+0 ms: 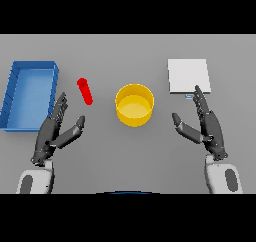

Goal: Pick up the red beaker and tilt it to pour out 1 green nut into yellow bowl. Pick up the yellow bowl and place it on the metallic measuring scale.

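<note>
Nearest to the robot, the left hand (54, 131) and the right hand (206, 125) hover over the table (100, 156) with fingers spread wide, holding nothing. Further away, the red beaker (85, 91) stands just beyond the left hand, untouched, and the yellow bowl (134, 104) looks empty. Farthest, the metallic measuring scale (187, 76) and a blue tray (17, 93) carry nothing. I judge that every step is not yet done.

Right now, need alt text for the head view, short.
A yellow bowl sits mid-table between two open dark hands, the left hand and the right hand, neither touching anything. A red beaker lies left of the bowl, beside a blue tray; a metallic measuring scale sits at the far right.
</note>
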Robot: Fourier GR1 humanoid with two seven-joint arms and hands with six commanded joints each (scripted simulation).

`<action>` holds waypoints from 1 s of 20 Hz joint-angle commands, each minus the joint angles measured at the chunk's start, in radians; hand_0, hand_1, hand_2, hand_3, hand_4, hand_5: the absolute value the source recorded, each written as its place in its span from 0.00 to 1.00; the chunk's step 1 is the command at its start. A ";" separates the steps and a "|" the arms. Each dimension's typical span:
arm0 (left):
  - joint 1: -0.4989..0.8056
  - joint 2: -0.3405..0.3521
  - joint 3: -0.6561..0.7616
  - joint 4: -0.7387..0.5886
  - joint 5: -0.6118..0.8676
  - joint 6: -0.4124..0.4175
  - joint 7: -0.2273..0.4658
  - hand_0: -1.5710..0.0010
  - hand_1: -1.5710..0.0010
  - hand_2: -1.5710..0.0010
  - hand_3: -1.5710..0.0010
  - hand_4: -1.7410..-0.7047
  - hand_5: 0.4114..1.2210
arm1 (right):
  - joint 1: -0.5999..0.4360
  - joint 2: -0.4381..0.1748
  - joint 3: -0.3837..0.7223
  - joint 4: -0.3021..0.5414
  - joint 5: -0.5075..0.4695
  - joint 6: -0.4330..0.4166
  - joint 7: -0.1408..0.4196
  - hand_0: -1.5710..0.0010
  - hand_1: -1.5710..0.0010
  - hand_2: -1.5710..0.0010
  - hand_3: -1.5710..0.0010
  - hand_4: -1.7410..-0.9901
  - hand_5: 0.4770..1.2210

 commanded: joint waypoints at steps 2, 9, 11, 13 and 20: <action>-0.038 -0.015 0.000 0.044 -0.012 0.012 0.020 1.00 1.00 1.00 1.00 0.53 0.30 | -0.006 0.003 0.003 -0.001 -0.010 0.010 0.006 1.00 1.00 1.00 1.00 0.60 0.19; -0.230 -0.013 0.064 0.270 -0.033 0.055 -0.009 1.00 1.00 1.00 1.00 0.51 0.30 | -0.020 -0.006 -0.011 0.027 -0.023 0.026 0.000 1.00 1.00 1.00 1.00 0.60 0.19; -0.300 -0.015 0.085 0.343 -0.031 0.067 -0.018 1.00 1.00 1.00 1.00 0.51 0.29 | -0.016 -0.006 -0.006 0.024 -0.010 0.020 -0.005 1.00 1.00 1.00 1.00 0.60 0.19; -0.359 -0.019 0.104 0.426 -0.031 0.074 -0.041 1.00 1.00 1.00 1.00 0.50 0.28 | -0.026 -0.012 -0.015 0.025 -0.014 0.017 -0.003 1.00 1.00 1.00 1.00 0.59 0.20; -0.500 -0.025 0.125 0.624 -0.079 0.128 -0.112 1.00 1.00 1.00 1.00 0.49 0.29 | -0.035 -0.018 -0.019 0.031 0.002 0.003 0.015 1.00 1.00 1.00 1.00 0.59 0.22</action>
